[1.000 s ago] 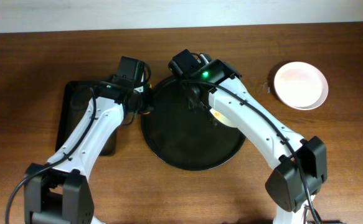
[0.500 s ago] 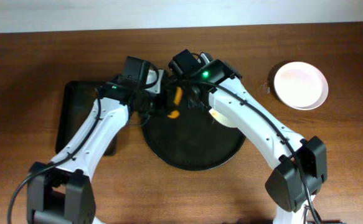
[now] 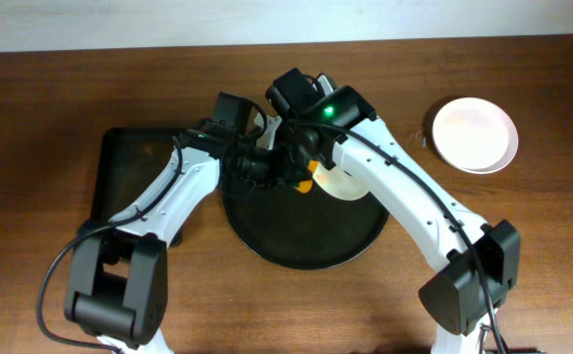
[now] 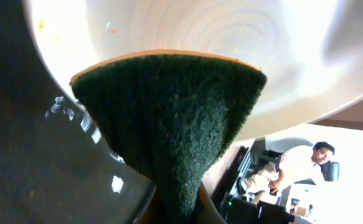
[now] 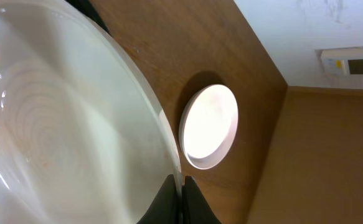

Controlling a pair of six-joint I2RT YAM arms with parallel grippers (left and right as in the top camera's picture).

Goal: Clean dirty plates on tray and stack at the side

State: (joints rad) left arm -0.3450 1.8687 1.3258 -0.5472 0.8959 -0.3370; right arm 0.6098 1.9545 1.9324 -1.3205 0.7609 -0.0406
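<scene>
Now the left gripper (image 3: 288, 175) has swung in from the left rim of the round black tray (image 3: 296, 246), where it sat a second ago, and presses its sponge (image 4: 169, 118) against the white plate (image 3: 353, 185). The right arm has barely shifted. Its right gripper (image 5: 181, 196) is clamped on that plate's rim, holding it tilted above the far right part of the tray. The left jaws are clenched on the sponge, green scouring face to the camera, orange backing to the plate.

Both arms crowd the tray's far edge, while bare black floor shows along its near side. A pale pink plate (image 3: 475, 135) sits well apart on the wooden table (image 3: 50, 98) to the right, and the rectangular tray (image 3: 129, 177) lies just left.

The held plate shows concentric rings and a few orange specks near its rim.
</scene>
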